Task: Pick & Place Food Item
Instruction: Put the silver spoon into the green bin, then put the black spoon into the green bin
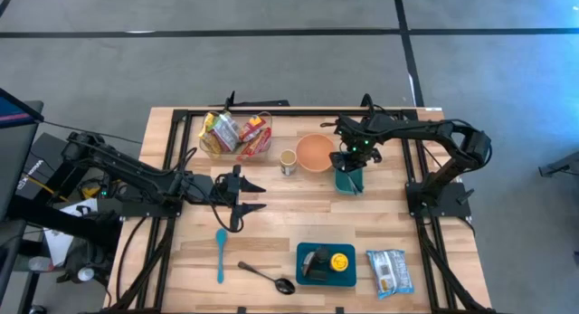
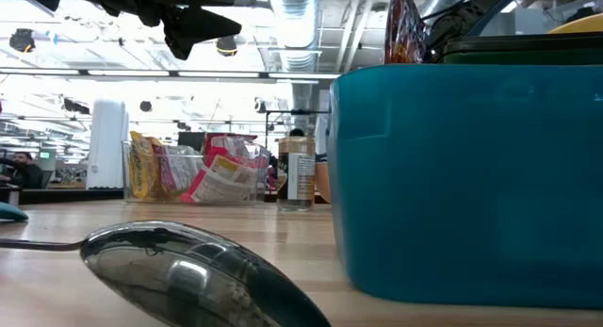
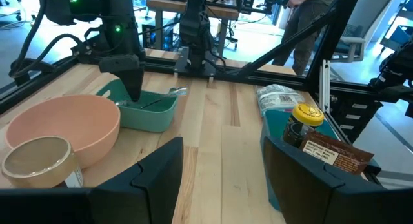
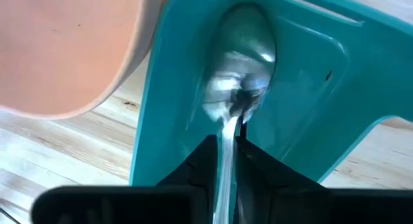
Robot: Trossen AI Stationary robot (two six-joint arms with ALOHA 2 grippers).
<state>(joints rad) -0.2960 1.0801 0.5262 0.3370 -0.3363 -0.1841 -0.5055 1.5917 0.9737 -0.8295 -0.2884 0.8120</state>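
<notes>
Right gripper (image 4: 227,161): positioned directly above the teal tray (image 4: 310,88); fingers nearly together, pinching the handle of a metal spoon (image 4: 240,62).
Spoon axis: handle runs up between the fingers; bowl is held at the height of the tray's rim.
Tray position: just beside the pink bowl (image 1: 314,152), on the right half of the table (image 1: 271,214).
Left gripper (image 1: 242,197): waits mid-table, fingers apart, empty.
Food items: snack packets in the clear bin (image 1: 237,135), well apart from the right gripper; left gripper appears nearer.
Next move, judged: release spoon, lift clear.
</notes>
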